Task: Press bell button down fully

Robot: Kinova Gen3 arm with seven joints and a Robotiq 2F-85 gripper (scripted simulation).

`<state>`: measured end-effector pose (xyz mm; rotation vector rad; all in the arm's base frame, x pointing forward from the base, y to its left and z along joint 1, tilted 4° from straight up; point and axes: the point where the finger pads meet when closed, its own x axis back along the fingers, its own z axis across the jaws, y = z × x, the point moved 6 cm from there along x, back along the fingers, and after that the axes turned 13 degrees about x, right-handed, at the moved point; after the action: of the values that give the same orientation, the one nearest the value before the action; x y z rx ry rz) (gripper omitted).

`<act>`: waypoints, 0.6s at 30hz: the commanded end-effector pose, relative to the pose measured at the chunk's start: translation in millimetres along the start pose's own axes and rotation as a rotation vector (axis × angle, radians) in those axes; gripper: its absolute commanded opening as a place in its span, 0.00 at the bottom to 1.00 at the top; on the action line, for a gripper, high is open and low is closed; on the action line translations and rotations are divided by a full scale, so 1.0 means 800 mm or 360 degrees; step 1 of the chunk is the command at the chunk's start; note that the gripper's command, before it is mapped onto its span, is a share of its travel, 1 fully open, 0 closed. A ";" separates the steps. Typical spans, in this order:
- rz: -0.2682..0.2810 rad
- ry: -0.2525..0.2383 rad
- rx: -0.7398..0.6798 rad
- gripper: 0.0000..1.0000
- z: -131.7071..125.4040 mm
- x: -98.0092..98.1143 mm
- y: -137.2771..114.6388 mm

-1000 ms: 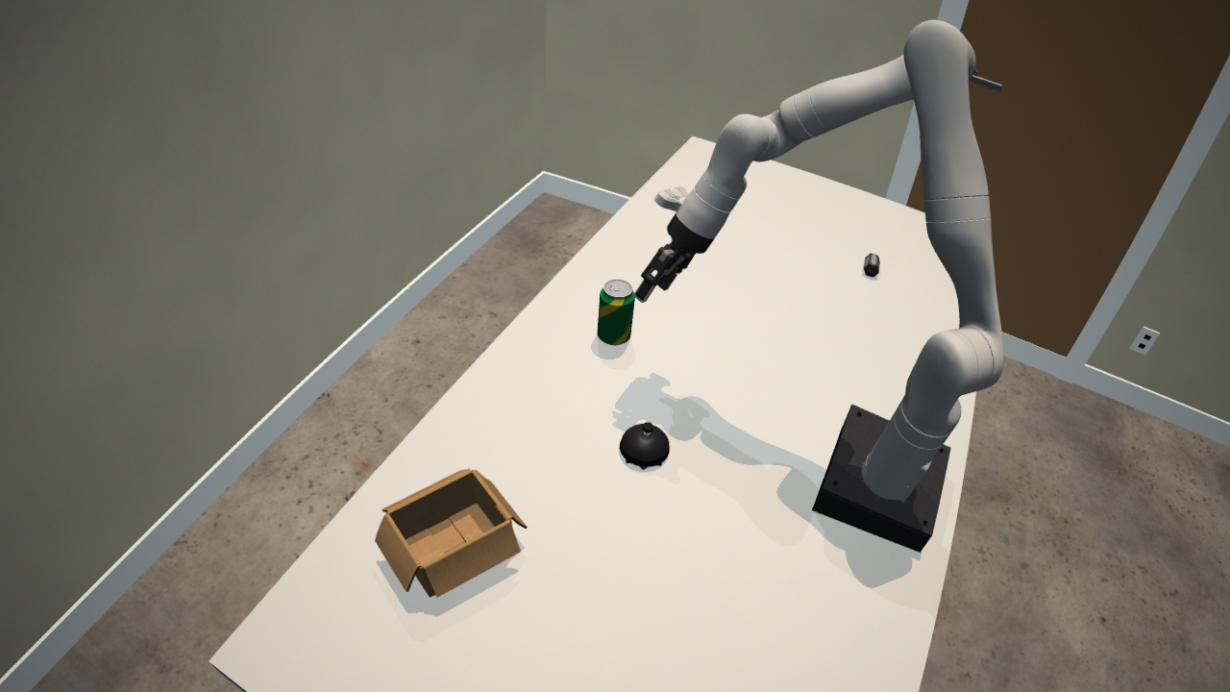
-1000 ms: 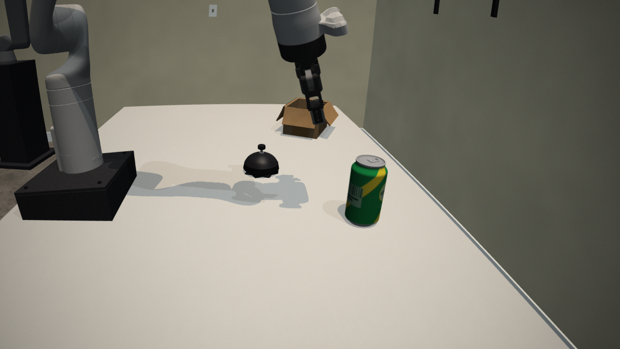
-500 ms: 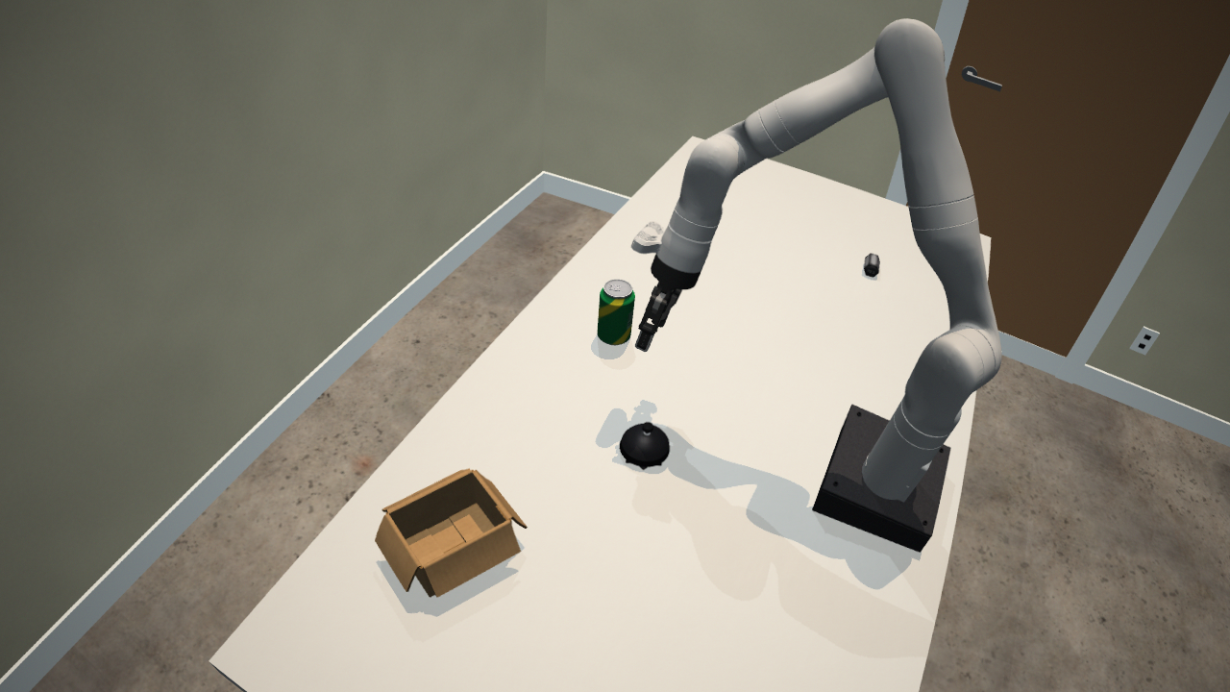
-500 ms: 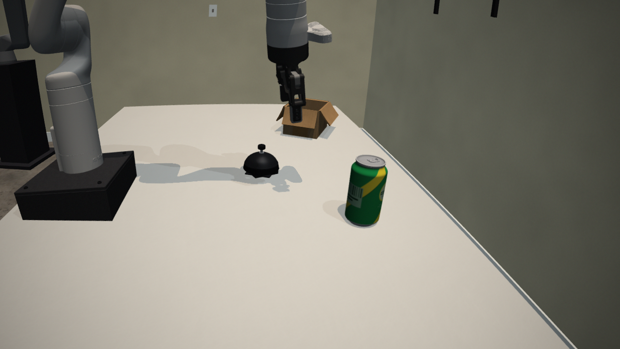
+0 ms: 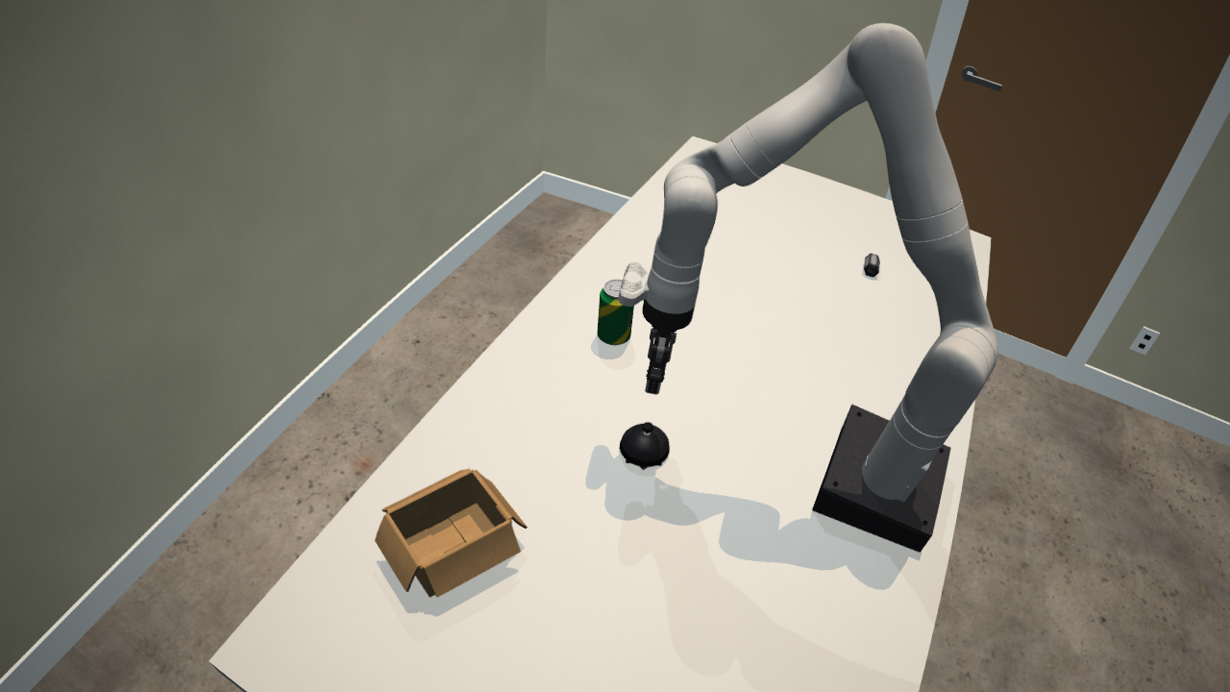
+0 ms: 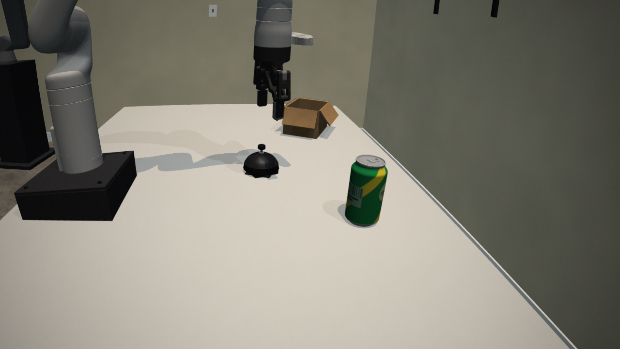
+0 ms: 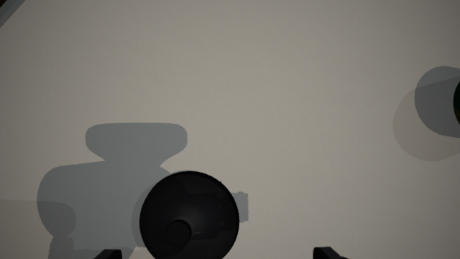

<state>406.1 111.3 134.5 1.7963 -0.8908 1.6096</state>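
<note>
The black dome bell (image 5: 645, 444) stands on the white table, its small button (image 6: 261, 147) sticking up on top. It also shows in the wrist view (image 7: 189, 215) at the lower edge, left of centre, with its button (image 7: 177, 232) near the bottom. My gripper (image 5: 653, 384) points straight down, open and empty, hanging well above the bell and roughly over it. In the exterior view the gripper (image 6: 269, 108) hangs high over the bell. In the wrist view only the two fingertips show at the bottom edge.
A green and yellow can (image 5: 615, 314) stands upright beyond the gripper, near the table's edge. An open cardboard box (image 5: 448, 530) sits at the near left. A small dark object (image 5: 871, 263) lies at the far right. The arm's black base (image 5: 883, 487) stands right of the bell.
</note>
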 end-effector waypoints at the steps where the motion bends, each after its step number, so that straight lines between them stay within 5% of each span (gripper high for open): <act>1: -0.0042 0.0034 0.0101 1.00 -0.032 -0.004 -0.011; 18: -0.0087 0.0083 0.0168 1.00 -0.047 -0.007 -0.011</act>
<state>388.9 146.1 133.2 1.8249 -0.7397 1.6865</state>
